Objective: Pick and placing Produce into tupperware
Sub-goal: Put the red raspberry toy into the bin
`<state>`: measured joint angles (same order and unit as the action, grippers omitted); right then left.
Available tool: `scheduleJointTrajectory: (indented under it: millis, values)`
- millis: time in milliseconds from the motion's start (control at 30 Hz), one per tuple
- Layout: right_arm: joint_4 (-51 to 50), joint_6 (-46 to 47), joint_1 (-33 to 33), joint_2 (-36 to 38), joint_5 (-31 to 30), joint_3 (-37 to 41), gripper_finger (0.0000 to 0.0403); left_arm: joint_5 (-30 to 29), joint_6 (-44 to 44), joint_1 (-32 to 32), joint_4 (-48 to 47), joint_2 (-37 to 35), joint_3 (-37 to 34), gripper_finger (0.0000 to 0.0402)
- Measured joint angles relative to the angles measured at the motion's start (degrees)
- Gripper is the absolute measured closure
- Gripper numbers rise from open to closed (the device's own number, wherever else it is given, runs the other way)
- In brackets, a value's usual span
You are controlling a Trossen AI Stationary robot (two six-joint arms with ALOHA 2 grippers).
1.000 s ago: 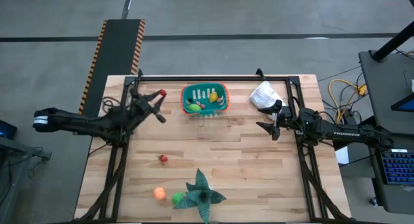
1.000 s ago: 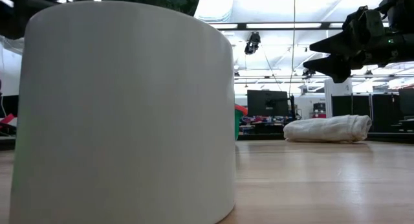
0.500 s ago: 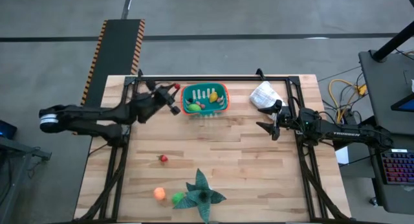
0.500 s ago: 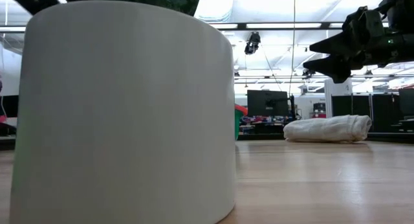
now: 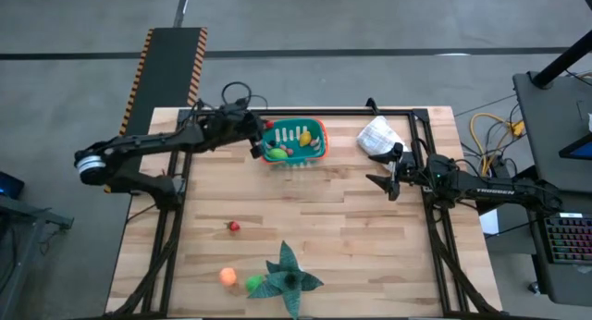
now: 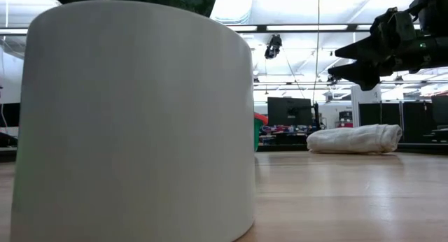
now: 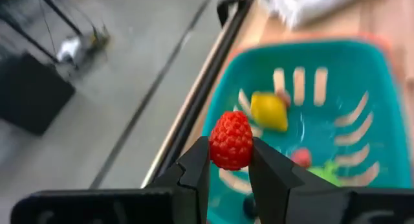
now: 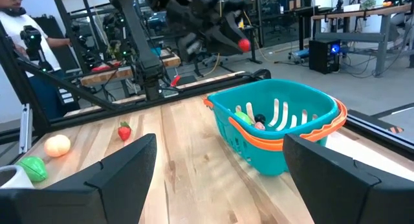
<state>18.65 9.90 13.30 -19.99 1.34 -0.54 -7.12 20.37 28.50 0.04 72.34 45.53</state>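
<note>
Moved since earlier frame: left gripper (image 5: pixel 254 135), from worktop's (image 5: pixel 351 227) 10 o'clock edge to the tupperware's (image 5: pixel 319 144) 9 o'clock rim, jaws narrow, clamping red raspberry (image 7: pixel 230 140). Tupperware: 12 o'clock area; contained yellow, green, possibly pink produce. Right gripper (image 5: pixel 381 177): 3 o'clock, jaws wide, nothing held. Strawberry (image 5: pixel 234 227), orange fruit (image 5: pixel 228 276): loose, 7 o'clock.

Legible text: one white marking on the right arm (image 5: pixel 490 192), at the worktop's 3 o'clock edge; its letters cannot be made out. No other labels, brands, numbers or signs are readable.
</note>
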Motion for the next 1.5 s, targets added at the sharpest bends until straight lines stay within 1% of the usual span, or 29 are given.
scheduleJointTrajectory:
  millis: [133,400,600,1500]
  values:
    - [0.0,-0.05,0.0,0.0,0.0,0.0,0.0076,0.14,1.84,0.69,-4.06,3.9,2.23,0.0336]
    - [-0.46,-0.05,0.0,0.0,0.0,0.0,0.0076,1.28,4.5,0.81,-4.07,9.2,2.66,0.0336]
    - [-0.45,-0.05,-0.01,0.0,0.0,0.0,0.0076,1.24,5.48,1.15,-4.14,11.19,2.66,0.0336]
    - [-0.44,-0.05,-0.01,0.0,0.0,0.0,0.0076,0.86,5.57,1.17,-4.07,11.3,2.66,0.0336]
